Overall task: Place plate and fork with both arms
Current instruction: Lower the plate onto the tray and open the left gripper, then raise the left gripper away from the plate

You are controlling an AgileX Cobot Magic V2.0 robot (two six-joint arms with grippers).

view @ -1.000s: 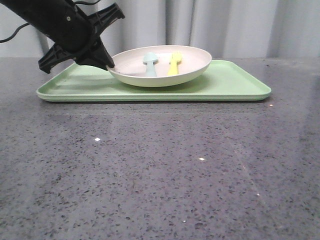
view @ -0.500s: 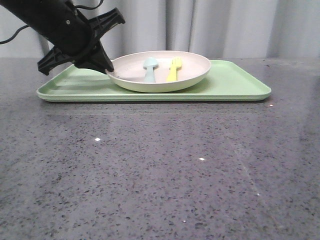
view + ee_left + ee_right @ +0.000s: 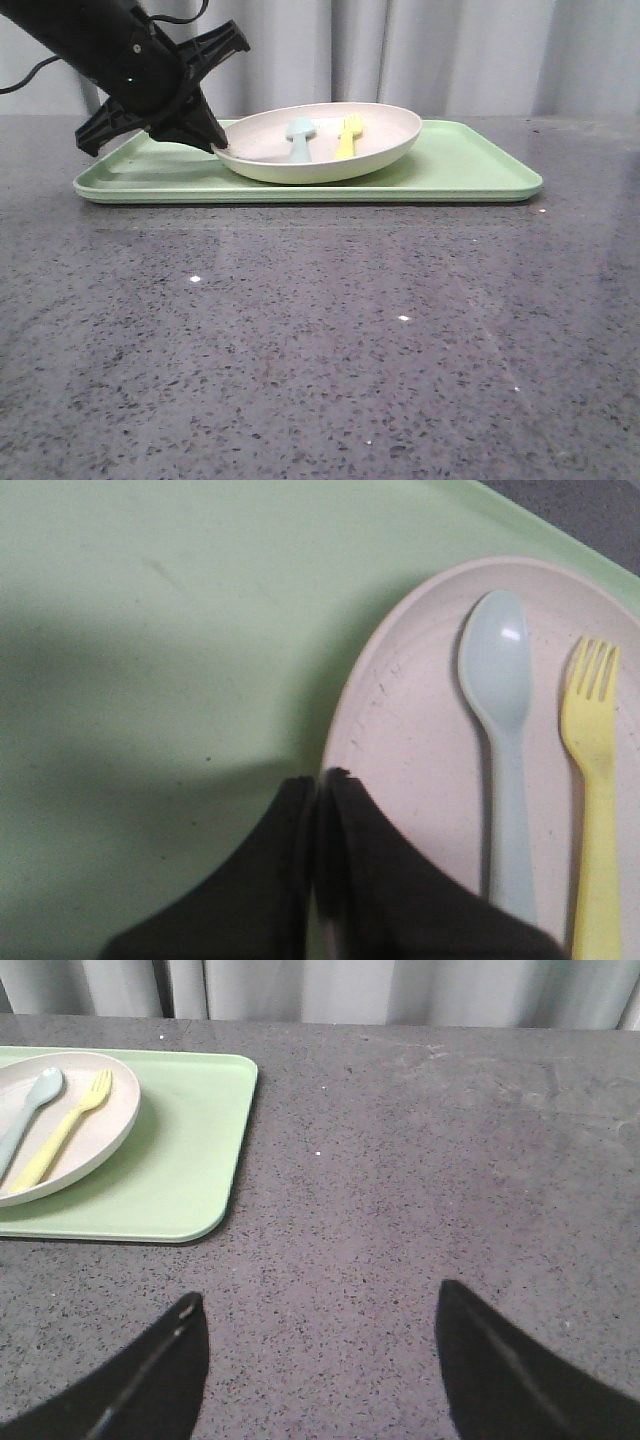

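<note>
Your left tool (image 3: 213, 143) is pinched tight on the plate's (image 3: 330, 165) left rim, and in the left wrist view you can see the two fingers (image 3: 345, 820) closed with the rim between them. The plate sits on the tray (image 3: 470, 180) near the far edge of the worktop (image 3: 320, 340), about at the tray's middle. It looks tilted, gripped side lower and right side a bit higher, though I can't tell if it's fully resting on the tray or partly lifted. The fork (image 3: 347, 137) lies inside the plate, tines pointing to the far edge, just beside a light-blue spoon (image 3: 299, 138) on its left, not touching as far as I can see.

Your right tool (image 3: 320, 1360) hangs wide open over bare worktop off the tray's right end, holding nothing, well apart from the plate.

So I'd say you're in the plate step, with the fork not yet touched. Next move probably means letting go of the plate gently on the tray, since the fork and spoon are loose inside and could slide toward the low side. Then bring the right tool over for the fork. It's thin and lies flat, so come in low and straight.
</note>
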